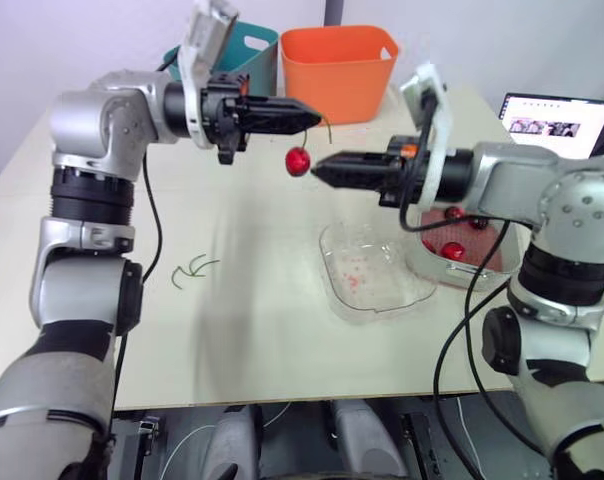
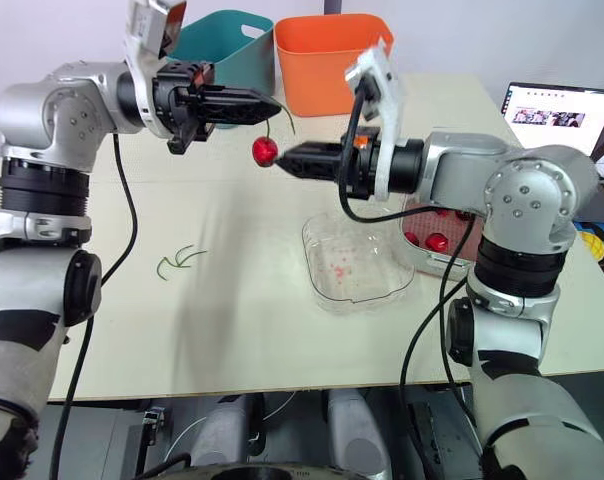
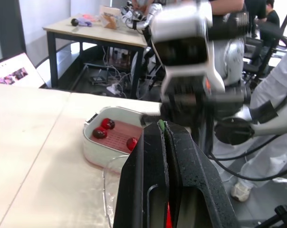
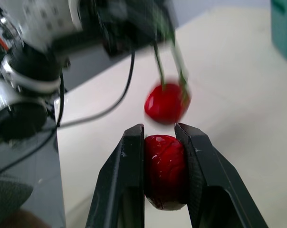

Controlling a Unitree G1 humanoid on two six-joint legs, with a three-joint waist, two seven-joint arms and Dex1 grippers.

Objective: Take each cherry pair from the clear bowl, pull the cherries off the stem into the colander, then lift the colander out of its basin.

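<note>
My left gripper [image 1: 317,119] is shut on the green stem [image 3: 160,125] of a cherry pair, held high over the table. One red cherry [image 1: 298,161] hangs from that stem. Just beside it, my right gripper [image 1: 317,168] is shut on the other cherry [image 4: 165,171] of the pair, and the hanging cherry [image 4: 166,103] sits just beyond its fingertips. The clear bowl [image 1: 374,278] lies below on the table, holding no cherries, only red smears. To its right stands the pink colander [image 1: 482,262] in its white basin [image 3: 93,147], with several loose cherries inside.
Bare green stems [image 1: 192,270] lie on the table at the left. An orange bin [image 1: 339,70] and a teal bin [image 1: 254,55] stand at the back edge. A laptop [image 1: 557,120] sits at the far right.
</note>
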